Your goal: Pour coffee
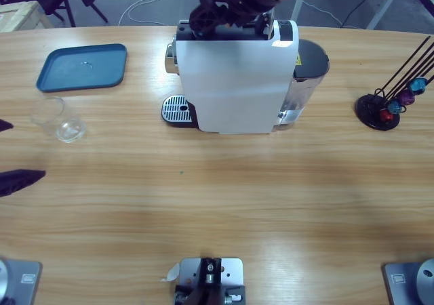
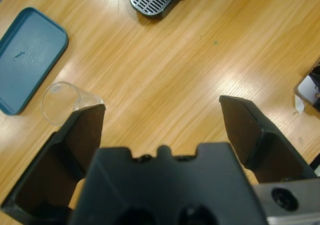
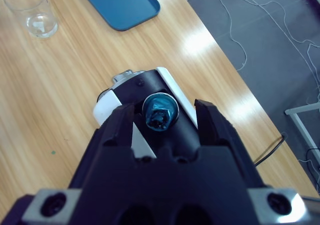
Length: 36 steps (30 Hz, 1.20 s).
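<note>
- The coffee machine (image 1: 234,81) stands upright at the far middle of the wooden table (image 1: 224,196), its long axis running across the table: drip tray (image 1: 176,110) and spout end point toward the blue tray (image 1: 83,66), dark water tank (image 1: 308,64) at the opposite end.
- My right gripper (image 3: 164,116) hovers directly over the machine's top, and a blue capsule (image 3: 159,112) sits between its jaws, foil face turned up at my camera (whether the jaws actually press on it, or it already rests in the slot below, I cannot tell).
- My left gripper (image 2: 162,120) is released, jaws spread wide and holding nothing, above bare wood at the table's left edge.
- The clear glass (image 2: 62,102) stands just beside one left finger (image 2: 82,130) in my wrist view, near the blue tray; I cannot tell if they touch.
- The capsule rack (image 1: 390,102) stands at the table's other end, well apart from the machine, with coloured capsules on it.
</note>
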{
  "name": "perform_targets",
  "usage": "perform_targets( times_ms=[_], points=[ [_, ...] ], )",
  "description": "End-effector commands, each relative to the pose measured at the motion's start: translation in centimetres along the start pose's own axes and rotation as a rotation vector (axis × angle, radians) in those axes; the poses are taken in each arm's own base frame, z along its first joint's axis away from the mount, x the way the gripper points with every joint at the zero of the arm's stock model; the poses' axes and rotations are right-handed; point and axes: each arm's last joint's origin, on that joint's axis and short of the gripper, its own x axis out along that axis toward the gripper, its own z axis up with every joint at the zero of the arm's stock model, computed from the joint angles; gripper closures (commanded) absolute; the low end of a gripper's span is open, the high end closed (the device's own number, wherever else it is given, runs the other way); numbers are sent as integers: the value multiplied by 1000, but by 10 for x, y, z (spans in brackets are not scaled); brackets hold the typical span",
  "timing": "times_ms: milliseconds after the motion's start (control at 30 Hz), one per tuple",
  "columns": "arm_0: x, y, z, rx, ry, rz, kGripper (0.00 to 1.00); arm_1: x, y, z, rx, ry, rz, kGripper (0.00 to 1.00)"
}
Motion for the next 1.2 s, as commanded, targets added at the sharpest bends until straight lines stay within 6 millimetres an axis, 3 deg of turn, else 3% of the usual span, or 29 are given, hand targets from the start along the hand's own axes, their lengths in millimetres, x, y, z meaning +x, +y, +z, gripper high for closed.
perform_targets(
  times_ms=[33,467,500,533,667,967,1200],
  points=[
    [1,1,-9,-2,3,8,0,29,6,-21,21,89,41,646],
    [1,1,-10,-2,3,8,0,29,7,-27,31,109,48,655],
    [1,1,-10,-2,3,8,0,30,8,-27,31,113,49,699],
    [1,1,-10,-2,3,8,0,30,8,-28,31,115,51,855],
    [1,1,-10,-2,3,8,0,28,8,-29,31,120,55,913],
    [1,1,-10,-3,-1,8,0,23,7,-28,28,112,46,915],
    [0,1,-8,-4,-11,8,0,-2,-1,-9,13,3,13,915]
  ],
)
